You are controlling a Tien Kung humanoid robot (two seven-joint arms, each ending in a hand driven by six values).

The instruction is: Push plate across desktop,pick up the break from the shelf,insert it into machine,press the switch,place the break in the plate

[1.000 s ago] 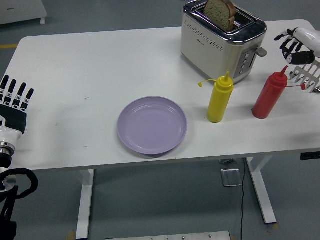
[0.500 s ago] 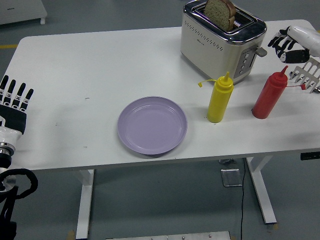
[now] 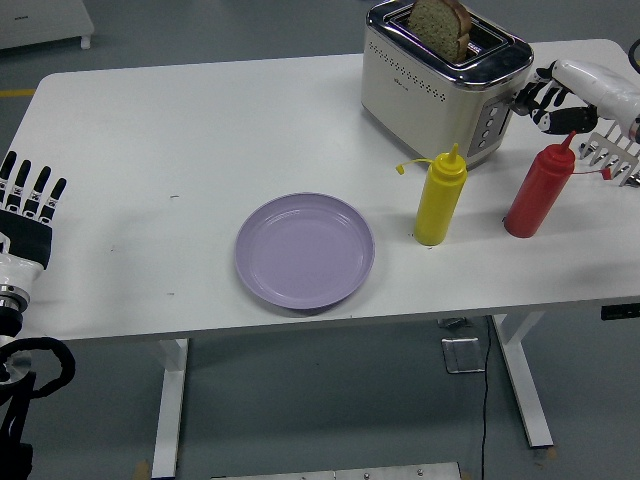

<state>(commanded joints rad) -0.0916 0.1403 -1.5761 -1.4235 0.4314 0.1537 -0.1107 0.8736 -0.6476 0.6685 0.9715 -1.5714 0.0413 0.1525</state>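
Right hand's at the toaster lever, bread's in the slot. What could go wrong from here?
1. The right hand may slip off the small side lever of the toaster.
2. Its forearm sits just above the red bottle; pressing down could topple it.
3. The bread leans in its slot and might jam.

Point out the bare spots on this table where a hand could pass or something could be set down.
The widest bare patch runs left of the purple plate, from the left hand at the edge up to the far edge, left of the toaster. The right side is crowded: yellow bottle, red bottle, rack and the right hand by the toaster's lever.
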